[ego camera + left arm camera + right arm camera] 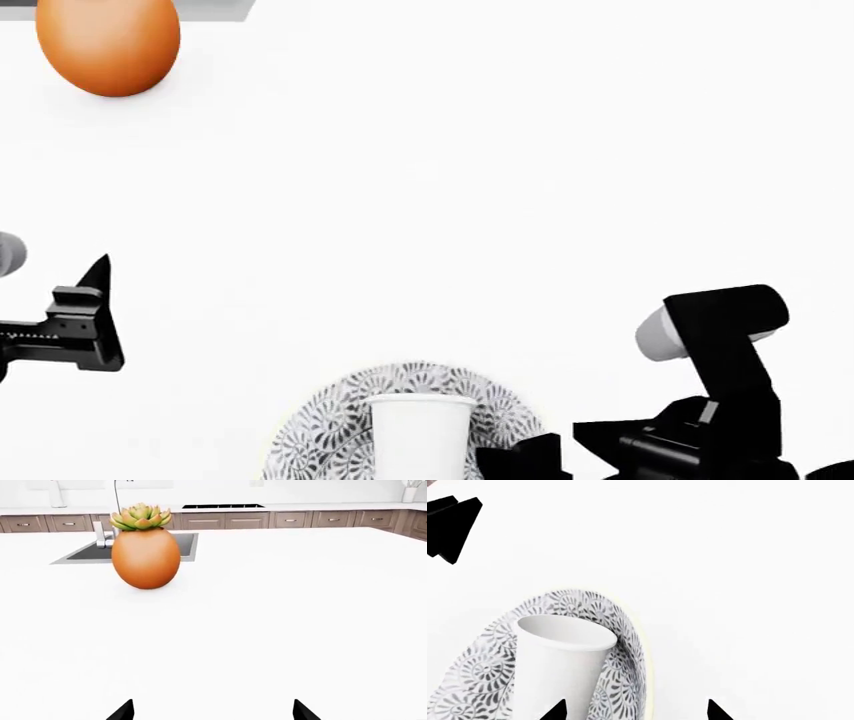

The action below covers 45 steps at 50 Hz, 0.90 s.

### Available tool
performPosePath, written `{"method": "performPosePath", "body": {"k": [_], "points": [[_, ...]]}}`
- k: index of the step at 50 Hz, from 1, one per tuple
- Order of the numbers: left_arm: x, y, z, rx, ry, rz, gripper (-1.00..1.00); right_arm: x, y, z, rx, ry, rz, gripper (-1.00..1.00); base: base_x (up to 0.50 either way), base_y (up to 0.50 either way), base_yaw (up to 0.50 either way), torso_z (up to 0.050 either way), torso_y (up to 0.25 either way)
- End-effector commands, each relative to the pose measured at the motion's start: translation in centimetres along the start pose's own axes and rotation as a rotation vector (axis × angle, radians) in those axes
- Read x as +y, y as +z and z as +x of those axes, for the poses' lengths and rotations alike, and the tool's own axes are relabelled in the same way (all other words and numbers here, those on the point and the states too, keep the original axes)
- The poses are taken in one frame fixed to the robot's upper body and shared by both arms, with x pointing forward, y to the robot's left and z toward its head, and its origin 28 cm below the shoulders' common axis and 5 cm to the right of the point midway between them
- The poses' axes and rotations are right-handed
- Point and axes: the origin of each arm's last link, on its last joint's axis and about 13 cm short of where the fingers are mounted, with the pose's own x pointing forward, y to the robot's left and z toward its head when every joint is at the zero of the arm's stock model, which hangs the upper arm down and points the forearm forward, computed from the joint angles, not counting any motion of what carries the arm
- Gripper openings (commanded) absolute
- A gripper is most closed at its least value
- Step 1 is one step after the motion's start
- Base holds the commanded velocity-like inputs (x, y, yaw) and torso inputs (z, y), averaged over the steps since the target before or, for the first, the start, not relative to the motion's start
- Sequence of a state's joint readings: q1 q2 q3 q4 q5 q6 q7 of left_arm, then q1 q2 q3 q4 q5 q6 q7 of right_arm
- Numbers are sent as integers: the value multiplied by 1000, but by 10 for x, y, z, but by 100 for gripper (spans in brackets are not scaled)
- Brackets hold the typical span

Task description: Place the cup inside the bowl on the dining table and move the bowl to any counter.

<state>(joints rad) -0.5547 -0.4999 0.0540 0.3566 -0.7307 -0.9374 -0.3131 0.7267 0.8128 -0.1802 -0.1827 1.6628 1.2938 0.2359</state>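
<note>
Cup (420, 435) stands in the bowl (320, 430), first step done.
We hold the right gripper (635, 711) released at the rim, ready to grasp; left gripper (213, 711) gapes idle.

1. The cup (560, 665) stands upright inside the bowl (620, 645), leaning close to its patterned wall.
2. The right gripper (635, 711) shows two black fingertips spread apart, one before the cup, one over the bare dining table (747, 555).
3. Another black gripper tip (452, 527) pokes in at the frame's edge.
</note>
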Motion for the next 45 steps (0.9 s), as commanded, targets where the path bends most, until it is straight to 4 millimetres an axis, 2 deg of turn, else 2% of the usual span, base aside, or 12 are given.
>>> {"method": "performPosePath", "body": {"k": [1, 16, 17, 24, 25, 26, 34, 37, 45], "points": [[1, 0, -1, -3, 4, -3, 100, -3, -2, 10, 28, 13, 11, 100, 0, 0, 0, 0, 0], [-1, 1, 1, 0, -1, 2, 100, -6, -7, 15, 44, 27, 18, 100, 0, 0, 0, 0, 0], [-1, 1, 1, -1, -1, 3, 100, -6, -5, 14, 36, 30, 17, -100, 0, 0, 0, 0, 0], [-1, 0, 1, 0, 0, 2, 100, -6, -4, 12, 12, 30, 21, -100, 0, 0, 0, 0, 0], [1, -1, -1, -1, 4, -3, 100, -3, 6, 8, -67, 5, -50, -100, 0, 0, 0, 0, 0], [1, -1, -1, -1, 5, -4, 100, -4, 7, 7, -95, -10, -46, -100, 0, 0, 0, 0, 0], [0, -2, 0, 1, 3, -5, 100, -6, 15, -5, -152, -60, -31, -100, 0, 0, 0, 0, 0], [-1, 0, 1, -1, 0, -4, 100, -5, 24, -10, -169, -77, -43, -100, 0, 0, 0, 0, 0], [-1, -1, 2, 1, 2, -5, 100, -7, 30, -19, -221, -110, -23, -100, 0, 0, 0, 0, 0]]}}
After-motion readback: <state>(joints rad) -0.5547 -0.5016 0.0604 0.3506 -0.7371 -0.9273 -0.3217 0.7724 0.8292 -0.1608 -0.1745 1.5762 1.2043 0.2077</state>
